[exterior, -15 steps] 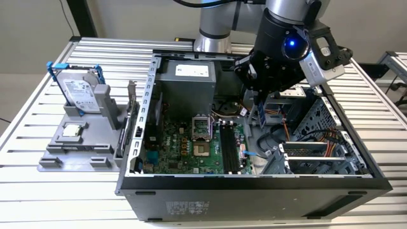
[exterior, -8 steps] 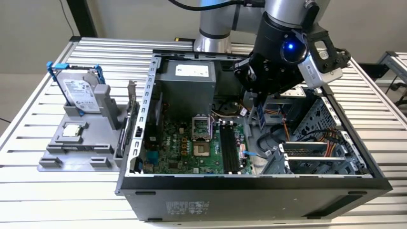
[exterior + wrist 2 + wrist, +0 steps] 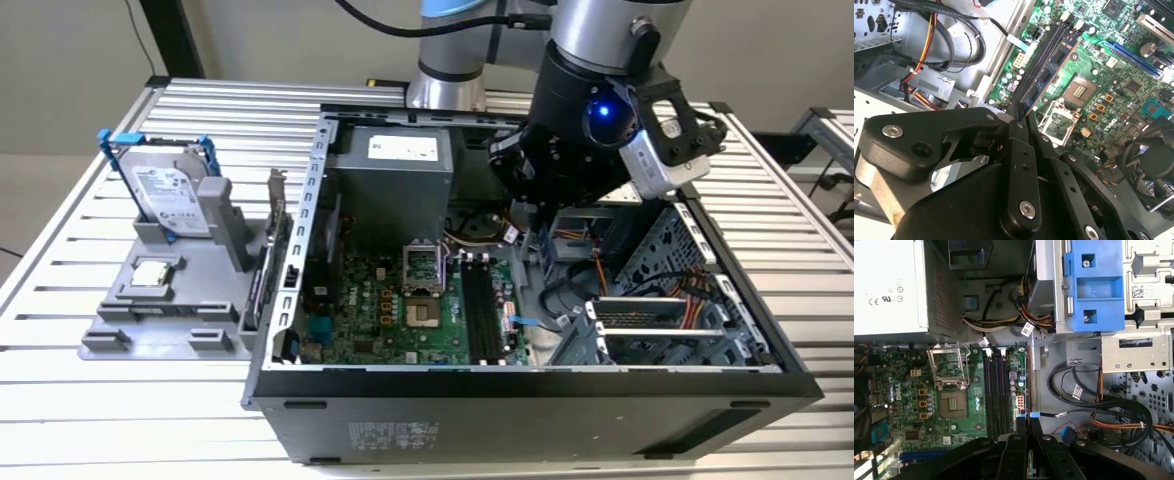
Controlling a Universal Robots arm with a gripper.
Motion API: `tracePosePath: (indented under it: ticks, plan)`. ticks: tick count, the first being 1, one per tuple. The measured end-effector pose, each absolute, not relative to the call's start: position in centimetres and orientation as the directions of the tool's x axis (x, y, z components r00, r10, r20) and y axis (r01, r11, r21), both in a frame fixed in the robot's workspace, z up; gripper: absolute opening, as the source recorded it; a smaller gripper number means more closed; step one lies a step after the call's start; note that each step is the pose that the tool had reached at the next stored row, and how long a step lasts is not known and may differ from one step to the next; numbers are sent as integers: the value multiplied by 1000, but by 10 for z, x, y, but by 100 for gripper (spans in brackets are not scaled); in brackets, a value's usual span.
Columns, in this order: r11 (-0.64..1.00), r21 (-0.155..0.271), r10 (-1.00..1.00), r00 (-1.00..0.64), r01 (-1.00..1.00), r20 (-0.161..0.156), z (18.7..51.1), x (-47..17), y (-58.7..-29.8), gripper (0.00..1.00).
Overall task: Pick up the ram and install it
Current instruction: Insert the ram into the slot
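My gripper (image 3: 1022, 114) is shut on the ram (image 3: 1053, 74), a thin dark board with chips that sticks out from between the fingertips. In the exterior view the gripper (image 3: 523, 215) hangs inside the open computer case (image 3: 534, 385), above the right edge of the motherboard. The black memory slots (image 3: 481, 310) lie below and to the left of it. In the first wrist view the ram (image 3: 1027, 426) shows edge-on between the fingers (image 3: 1041, 445), off to one side of the slots (image 3: 996, 390). It stands apart from the board.
A grey power supply (image 3: 394, 170) and the open processor socket (image 3: 424, 275) flank the slots. A drive cage with a blue bracket (image 3: 1094, 290) and loose cables (image 3: 1114, 415) crowd the other side. Outside the case, a grey holder carries a hard drive (image 3: 174, 195) and a processor chip (image 3: 151, 275).
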State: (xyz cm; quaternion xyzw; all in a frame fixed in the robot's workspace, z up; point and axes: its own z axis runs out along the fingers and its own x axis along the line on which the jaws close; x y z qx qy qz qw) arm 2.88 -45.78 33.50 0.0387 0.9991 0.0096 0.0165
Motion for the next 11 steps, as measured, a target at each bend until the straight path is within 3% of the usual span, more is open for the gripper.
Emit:
tracePosePath:
  ticks: [11]
  plan:
    - [997,8,75,-997,75,-33,318,27,-458,0]
